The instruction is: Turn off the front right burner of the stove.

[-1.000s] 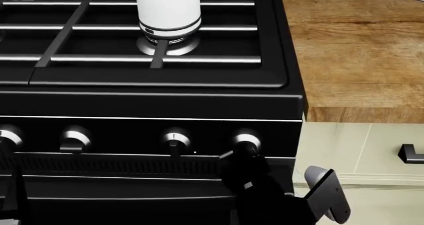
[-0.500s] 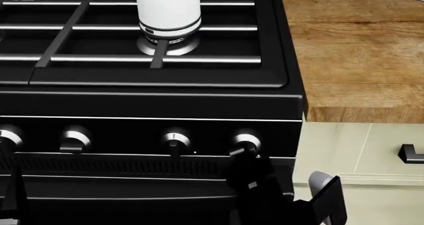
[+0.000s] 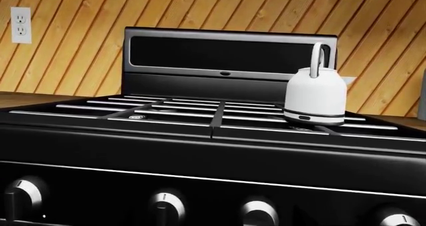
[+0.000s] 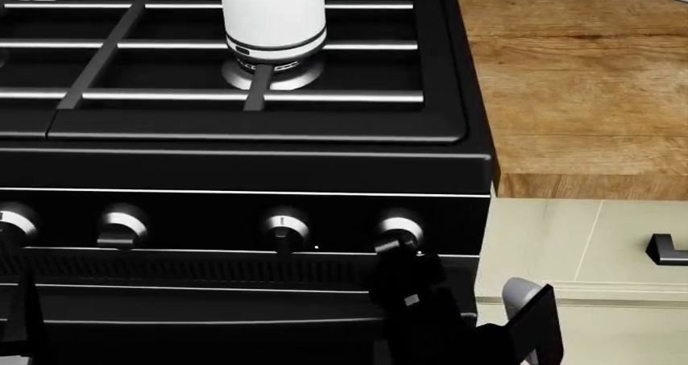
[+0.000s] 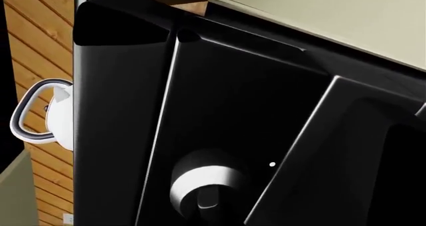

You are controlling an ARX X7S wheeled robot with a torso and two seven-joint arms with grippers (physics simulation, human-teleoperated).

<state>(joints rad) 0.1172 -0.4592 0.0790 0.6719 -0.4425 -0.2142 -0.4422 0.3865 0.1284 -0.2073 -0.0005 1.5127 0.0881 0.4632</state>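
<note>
— Inspector: State the position of your right gripper (image 4: 394, 256).

— At the rightmost knob (image 4: 400, 230) on the stove (image 4: 247, 172) front panel. My arm is dark against dark; whether the fingers are spread or clamped on the knob, I cannot tell.

— The front right burner (image 4: 273, 72)?

— On the cooktop, above and behind that knob, under the white kettle (image 4: 272, 14), with a grate bar (image 4: 256, 91) crossing it.

— Left gripper?

— Its dark tip just shows at the lower left edge of the head view, in front of the stove. Its camera faces the stove front and knobs.
</note>
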